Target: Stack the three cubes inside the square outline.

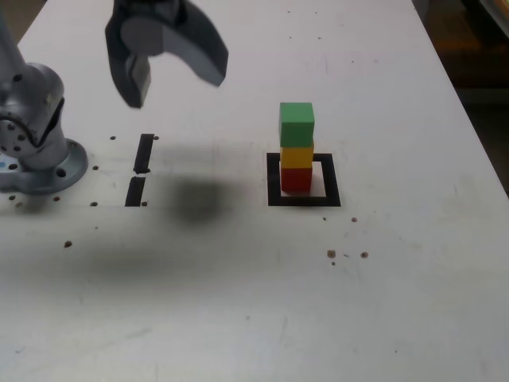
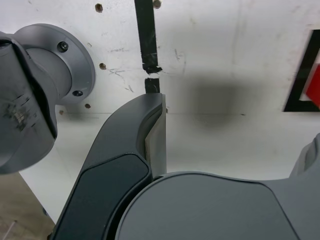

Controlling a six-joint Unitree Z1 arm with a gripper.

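Note:
The three cubes stand in one upright stack: the red cube [image 1: 297, 180] at the bottom, the yellow cube [image 1: 297, 157] on it, the green cube [image 1: 297, 123] on top. The stack sits inside the square outline [image 1: 273, 181], toward its front edge. My gripper [image 1: 176, 86] hangs high above the table, well off to the exterior view's left of the stack, open and with nothing between its jaws. The wrist view shows one dark finger [image 2: 150, 130], a corner of the square outline [image 2: 300, 85] and a sliver of the red cube [image 2: 316, 82] at the frame's edge.
The arm's grey base [image 1: 32, 151] is bolted to the white table at the exterior view's left. Two short black strips [image 1: 144, 153] [image 1: 136, 191] lie between the base and the outline. Small brown specks [image 1: 332, 254] dot the table in front of the outline.

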